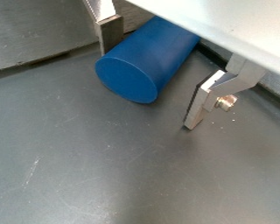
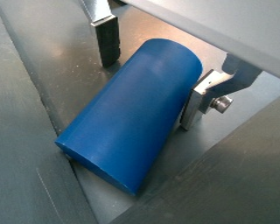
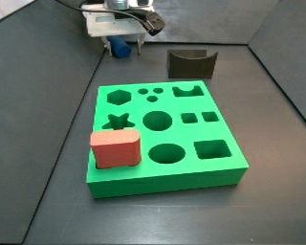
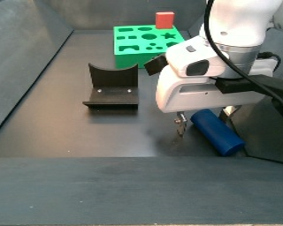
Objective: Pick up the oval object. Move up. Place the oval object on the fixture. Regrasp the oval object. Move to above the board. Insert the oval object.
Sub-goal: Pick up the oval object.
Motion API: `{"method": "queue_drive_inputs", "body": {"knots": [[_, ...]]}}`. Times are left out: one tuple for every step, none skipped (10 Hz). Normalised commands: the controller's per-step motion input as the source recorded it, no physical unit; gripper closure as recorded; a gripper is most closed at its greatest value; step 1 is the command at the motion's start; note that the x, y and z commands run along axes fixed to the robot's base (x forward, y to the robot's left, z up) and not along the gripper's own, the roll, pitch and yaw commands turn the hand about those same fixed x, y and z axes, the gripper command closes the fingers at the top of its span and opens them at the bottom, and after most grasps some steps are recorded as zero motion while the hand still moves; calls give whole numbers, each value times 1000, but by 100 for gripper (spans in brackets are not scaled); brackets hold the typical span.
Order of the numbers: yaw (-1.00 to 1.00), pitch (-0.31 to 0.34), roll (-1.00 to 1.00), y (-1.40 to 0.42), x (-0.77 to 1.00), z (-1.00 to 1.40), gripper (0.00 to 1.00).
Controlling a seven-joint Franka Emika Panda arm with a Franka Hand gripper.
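Lying between spread fingers (image 2: 108, 39): oval object (image 2: 133, 118)

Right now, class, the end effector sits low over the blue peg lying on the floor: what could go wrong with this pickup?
1. The oval object lies on its side between the end effector's fingers, apparently not yet clamped; its smooth surface might slip or roll as they close.
2. In a wrist view it looks angled to the fingers, so it may twist in the grasp.
3. A skewed grasp could complicate seating it on the fixture.

The oval object (image 2: 130, 118) lies between the end effector (image 2: 154, 74) fingers, untouched.
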Motion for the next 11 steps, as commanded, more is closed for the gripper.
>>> {"method": "queue_drive_inputs", "body": {"knots": [[609,-306,-76,520,-89,-391,0],[426,-341,-13,269,-374,-380,0],[0,50,0,0,34,0,0],[0,0,0,0,0,0,0],[0,0,0,0,0,0,100],[0,0,0,0,0,0,100],[0,0,0,0,0,0,100],[0,0,0,0,0,0,100],[0,0,0,0,0,0,100],[0,0,0,0,0,0,100],[0,0,0,0,0,0,100]]}}
